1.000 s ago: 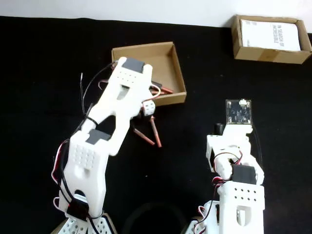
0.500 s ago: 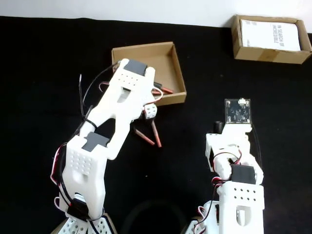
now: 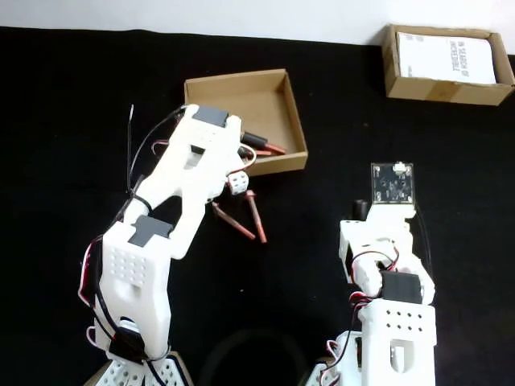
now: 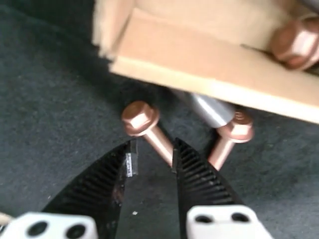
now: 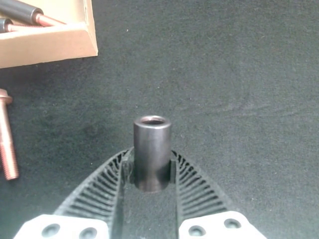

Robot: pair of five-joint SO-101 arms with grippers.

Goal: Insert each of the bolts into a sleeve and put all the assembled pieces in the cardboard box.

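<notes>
Two copper bolts [image 3: 233, 221] [image 3: 256, 213] lie on the black mat just in front of the cardboard box [image 3: 286, 112]. My left gripper [image 4: 152, 152] is open low over them, its fingers on either side of one bolt's shaft [image 4: 159, 142]; the second bolt [image 4: 229, 137] lies beside it. A grey sleeve [image 4: 209, 109] lies against the box wall [image 4: 214, 64]. Assembled pieces [image 3: 261, 145] rest inside the box at its near side. My right gripper [image 5: 152, 162] is shut on a dark sleeve [image 5: 152, 149], held upright near the table's front right [image 3: 360, 211].
A second cardboard box [image 3: 390, 76] holding a white paper stands at the back right. The left arm [image 3: 193, 177] stretches across the mat and covers the first box's near left corner. A bolt [image 5: 6, 134] lies well apart from the right gripper.
The left arm has barely moved, its gripper still over the loose bolts. The right arm has not moved.
</notes>
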